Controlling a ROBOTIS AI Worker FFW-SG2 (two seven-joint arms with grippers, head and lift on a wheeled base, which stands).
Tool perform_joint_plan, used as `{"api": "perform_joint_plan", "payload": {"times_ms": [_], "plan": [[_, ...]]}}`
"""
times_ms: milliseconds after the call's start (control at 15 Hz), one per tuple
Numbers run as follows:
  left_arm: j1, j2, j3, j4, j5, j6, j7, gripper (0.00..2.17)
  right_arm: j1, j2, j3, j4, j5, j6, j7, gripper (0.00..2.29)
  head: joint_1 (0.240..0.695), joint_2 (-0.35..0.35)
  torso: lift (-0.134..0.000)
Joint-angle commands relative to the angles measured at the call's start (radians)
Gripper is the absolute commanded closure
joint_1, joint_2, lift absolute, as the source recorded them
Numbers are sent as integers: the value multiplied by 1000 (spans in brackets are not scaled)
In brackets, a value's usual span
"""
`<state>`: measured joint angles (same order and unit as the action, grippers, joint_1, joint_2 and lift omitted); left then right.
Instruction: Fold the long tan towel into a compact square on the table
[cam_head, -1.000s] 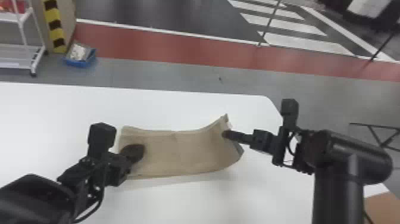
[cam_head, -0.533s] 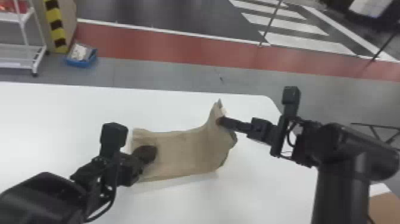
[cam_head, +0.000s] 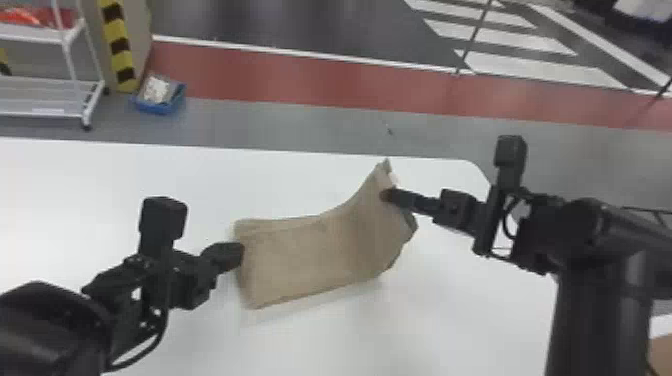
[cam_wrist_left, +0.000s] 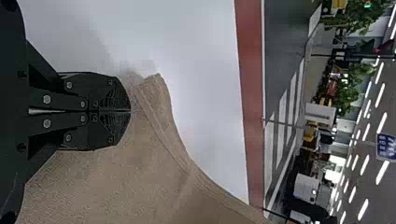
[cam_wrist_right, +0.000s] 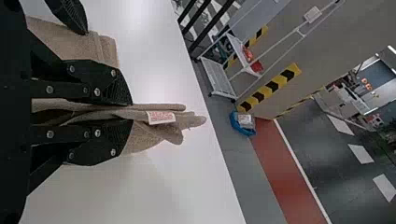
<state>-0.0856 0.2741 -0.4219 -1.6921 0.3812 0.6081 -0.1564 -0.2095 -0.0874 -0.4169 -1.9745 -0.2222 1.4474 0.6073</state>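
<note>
Toward the lower left of the head view, my black two-fingered left gripper (cam_head: 238, 256) has its fingers together at the left edge of the tan cloth towel (cam_head: 310, 255). The towel is mid-frame over the smooth white table (cam_head: 440, 320); right of centre, my matching black right gripper (cam_head: 390, 195) pinches its layered, lifted end.

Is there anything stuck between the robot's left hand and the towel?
Nothing visible is in the way. The left gripper is right by the towel's left end, and the right gripper is holding the other end.
</note>
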Motion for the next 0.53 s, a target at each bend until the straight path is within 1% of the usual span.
{"api": "perform_joint_plan", "payload": {"times_ms": [0, 67, 133, 200, 467], "plan": [[15, 4, 3, 22, -28, 2, -9, 2138, -10, 15, 15, 2, -2, 0, 0, 971, 695, -242, -124], [9, -10, -6, 48, -54, 2, -9, 2138, -19, 21, 26, 5, -2, 0, -1, 971, 695, -233, -124], [-3, -29, -14, 74, -70, -1, -9, 2138, -24, 29, 35, 5, 0, 3, -9, 971, 695, -226, -124], [-17, -39, -21, 100, -77, -1, -9, 2138, -27, 38, 43, 3, 0, 6, -9, 971, 695, -219, -124], [-57, -67, -60, 167, -97, -17, -8, 2138, -30, 67, 69, -1, -11, 6, -9, 971, 695, -204, -124]]}}
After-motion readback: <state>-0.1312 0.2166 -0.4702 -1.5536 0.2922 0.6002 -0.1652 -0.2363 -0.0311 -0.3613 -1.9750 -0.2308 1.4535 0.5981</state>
